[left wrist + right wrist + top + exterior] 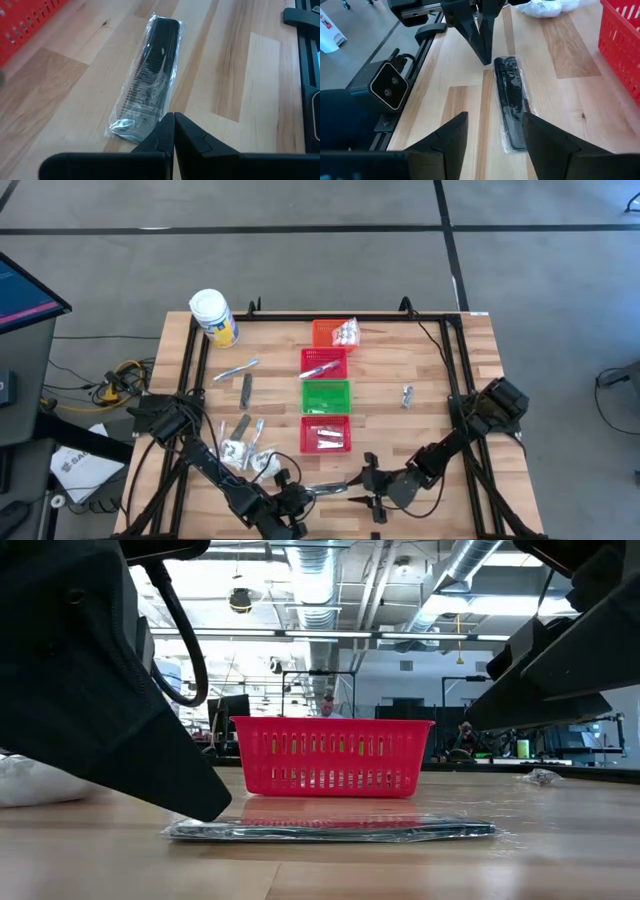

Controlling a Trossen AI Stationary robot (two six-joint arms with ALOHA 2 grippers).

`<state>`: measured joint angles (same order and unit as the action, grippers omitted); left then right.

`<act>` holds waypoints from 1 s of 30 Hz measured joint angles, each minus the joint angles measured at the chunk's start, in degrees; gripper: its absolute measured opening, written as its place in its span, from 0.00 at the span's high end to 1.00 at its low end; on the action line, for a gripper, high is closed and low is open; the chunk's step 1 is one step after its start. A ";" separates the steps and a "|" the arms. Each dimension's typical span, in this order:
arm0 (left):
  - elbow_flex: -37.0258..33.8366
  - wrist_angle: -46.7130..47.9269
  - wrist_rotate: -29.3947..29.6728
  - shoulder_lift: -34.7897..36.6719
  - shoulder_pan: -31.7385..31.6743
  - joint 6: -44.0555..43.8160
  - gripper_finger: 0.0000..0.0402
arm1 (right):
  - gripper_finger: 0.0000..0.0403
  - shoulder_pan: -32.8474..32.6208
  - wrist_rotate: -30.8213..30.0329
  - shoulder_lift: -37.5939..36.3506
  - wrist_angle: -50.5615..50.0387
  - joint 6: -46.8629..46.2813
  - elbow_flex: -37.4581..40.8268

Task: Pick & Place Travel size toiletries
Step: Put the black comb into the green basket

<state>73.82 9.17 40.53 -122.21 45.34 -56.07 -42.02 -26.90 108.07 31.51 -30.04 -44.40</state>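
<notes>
A black comb in a clear wrapper [325, 490] lies flat on the table near its front edge, between my two grippers. My left gripper [173, 120] is shut, its tips right at the comb's left end [501, 64]. My right gripper [495, 116] is open and hovers over the comb's other end [516, 140], one finger on either side, touching nothing. In the low view the comb [330, 830] lies in front of a red basket [330, 755]. More toiletries lie at the left: white sachets [250, 455], a toothbrush [235, 370], a dark strip [247, 387]. My left gripper stands with its shut fingertips [484, 55] slanting down from the table's left at the wrapper's end [145, 131]. Whether the tips touch the wrapper or stand just beside it, I cannot tell. The comb lies flat on the table.
Four small baskets stand in a row down the table's middle: orange [330, 332], red [324, 363], green [326, 396], red [326, 433]. A white jar with a yellow label [213, 317] stands at the far left. A small silvery tube [407, 395] lies at the right.
</notes>
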 joint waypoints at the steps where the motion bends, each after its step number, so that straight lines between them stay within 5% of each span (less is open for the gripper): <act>1: 0.00 0.01 0.00 0.00 0.00 0.00 1.00 | 0.55 0.13 0.59 0.00 0.00 -0.04 0.00; 5: 0.00 0.07 0.00 0.00 0.00 0.00 1.00 | 0.57 0.21 5.78 0.00 -0.87 -0.81 0.00; 30: 0.00 3.00 -1.44 0.00 0.13 -1.86 1.00 | 0.61 2.45 5.90 0.02 -2.32 0.04 0.02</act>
<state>73.82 12.17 39.09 -122.21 45.47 -57.93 -39.57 -20.99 108.09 29.19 -30.00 -44.38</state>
